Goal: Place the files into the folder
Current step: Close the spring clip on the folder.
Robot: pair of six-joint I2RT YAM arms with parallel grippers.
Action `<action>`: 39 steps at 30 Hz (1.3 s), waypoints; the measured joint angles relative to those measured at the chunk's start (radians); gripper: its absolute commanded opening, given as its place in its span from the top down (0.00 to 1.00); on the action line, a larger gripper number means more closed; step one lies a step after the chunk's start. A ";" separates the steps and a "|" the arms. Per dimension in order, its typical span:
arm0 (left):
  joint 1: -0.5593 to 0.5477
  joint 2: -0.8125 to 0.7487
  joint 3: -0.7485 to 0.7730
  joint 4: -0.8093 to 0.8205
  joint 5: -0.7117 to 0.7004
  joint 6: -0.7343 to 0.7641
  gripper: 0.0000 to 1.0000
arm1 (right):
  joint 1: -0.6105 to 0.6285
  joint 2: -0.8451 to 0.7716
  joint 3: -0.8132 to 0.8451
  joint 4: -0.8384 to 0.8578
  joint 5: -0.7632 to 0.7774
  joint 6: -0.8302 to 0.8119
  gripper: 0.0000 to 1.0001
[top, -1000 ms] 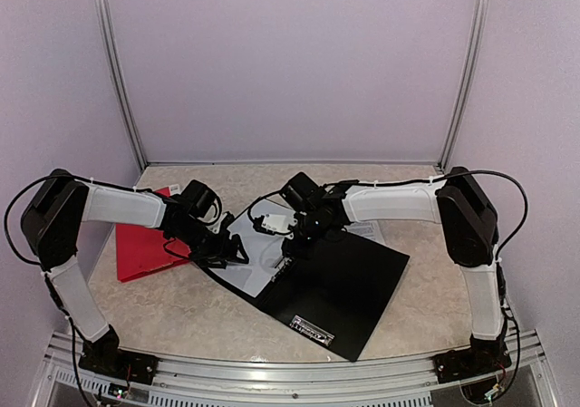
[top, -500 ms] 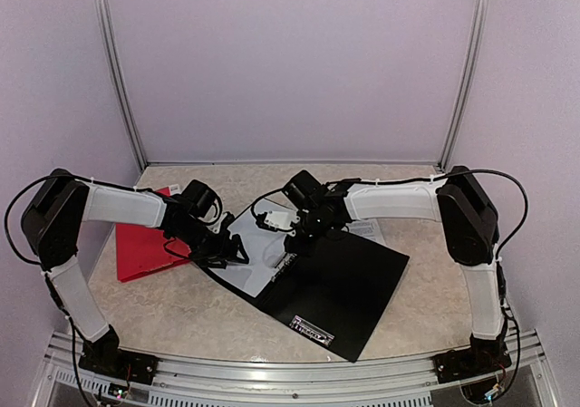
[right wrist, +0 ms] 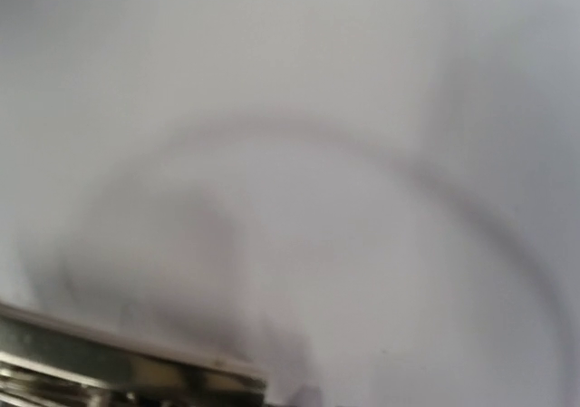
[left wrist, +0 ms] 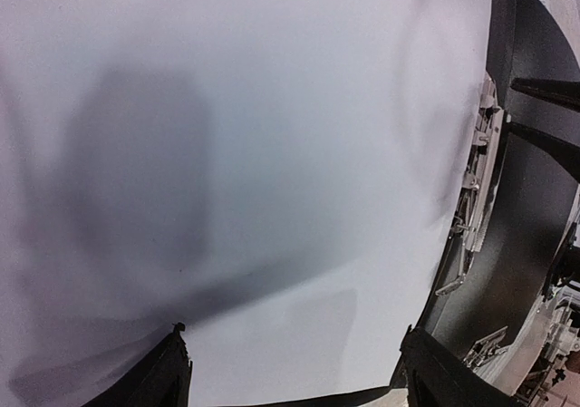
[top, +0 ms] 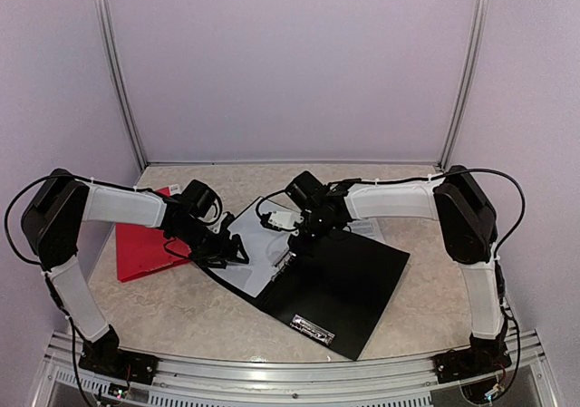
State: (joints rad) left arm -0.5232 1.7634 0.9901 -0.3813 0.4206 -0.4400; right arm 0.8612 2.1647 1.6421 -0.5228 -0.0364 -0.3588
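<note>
A black folder (top: 349, 280) lies open on the table with a metal clip (top: 283, 266) along its spine. The files, white sheets (top: 258, 253), lie on its left half. My left gripper (top: 237, 251) is low over the sheets' left part. In the left wrist view it (left wrist: 293, 331) is open, with the blank sheet (left wrist: 272, 153) under both fingers and the clip (left wrist: 476, 180) at the right. My right gripper (top: 304, 235) is down at the spine's far end. The right wrist view shows only blurred white paper (right wrist: 362, 153) and the clip (right wrist: 118, 371); its fingers are hidden.
A red folder (top: 140, 244) lies at the left under my left arm. A printed sheet (top: 370, 230) sticks out behind the black folder under my right arm. Walls and metal posts close in the back and sides.
My right gripper has shifted slightly to the right and back along the folder's spine. My left arm has barely moved.
</note>
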 measured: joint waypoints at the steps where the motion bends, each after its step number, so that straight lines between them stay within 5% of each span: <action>1: 0.000 0.000 0.000 0.000 0.000 0.000 0.22 | -0.003 0.001 0.000 -0.001 0.003 0.002 0.80; 39: -0.001 0.000 0.000 0.000 0.000 0.000 0.22 | -0.014 0.034 0.035 -0.030 0.082 0.032 0.84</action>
State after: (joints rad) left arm -0.5243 1.7634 0.9901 -0.3813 0.4202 -0.4400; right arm 0.8474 2.1986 1.6768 -0.5526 0.0452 -0.3271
